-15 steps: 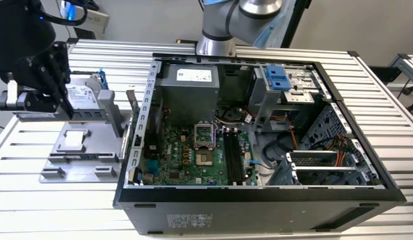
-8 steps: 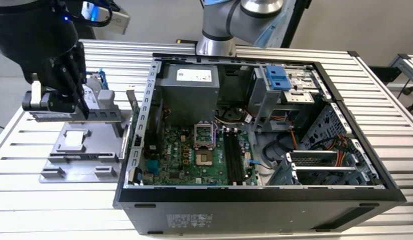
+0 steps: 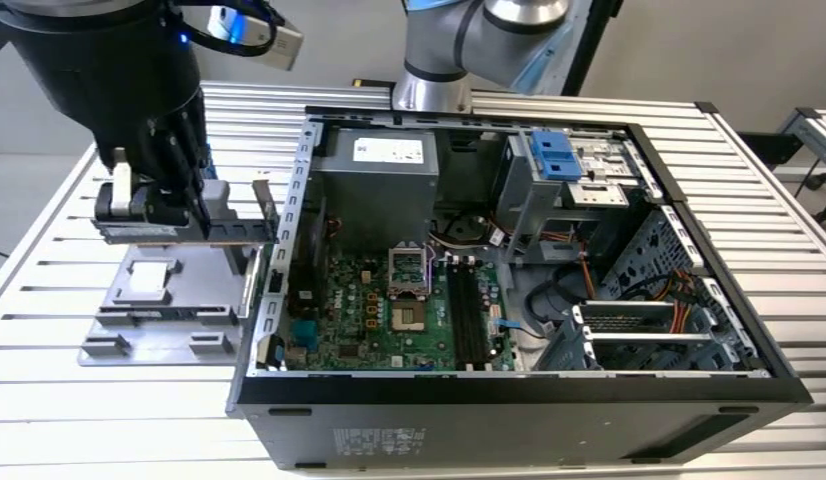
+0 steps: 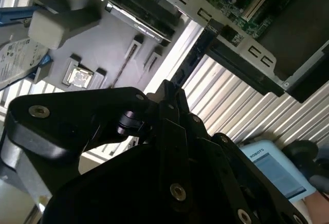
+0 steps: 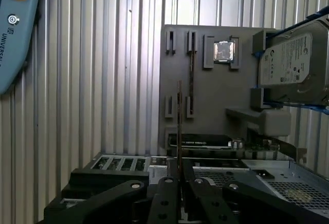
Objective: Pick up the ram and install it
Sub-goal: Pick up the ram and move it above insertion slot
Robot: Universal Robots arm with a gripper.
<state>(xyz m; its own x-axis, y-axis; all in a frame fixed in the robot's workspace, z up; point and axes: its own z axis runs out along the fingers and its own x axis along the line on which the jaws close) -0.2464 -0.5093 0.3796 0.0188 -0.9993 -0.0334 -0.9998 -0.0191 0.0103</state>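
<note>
Black bolted gripper was pinched shut on the ram, a thin flat dark stick seen edge-on, over a matte grey slotted tray, ribbed metal table beneath, open steel computer case just beside.

Gripper: matte black, linked finger bars, silver screw heads at pivots. Arm behind the computer case: silver-grey joints, blue caps. Wrist section black, small blue light.
</note>
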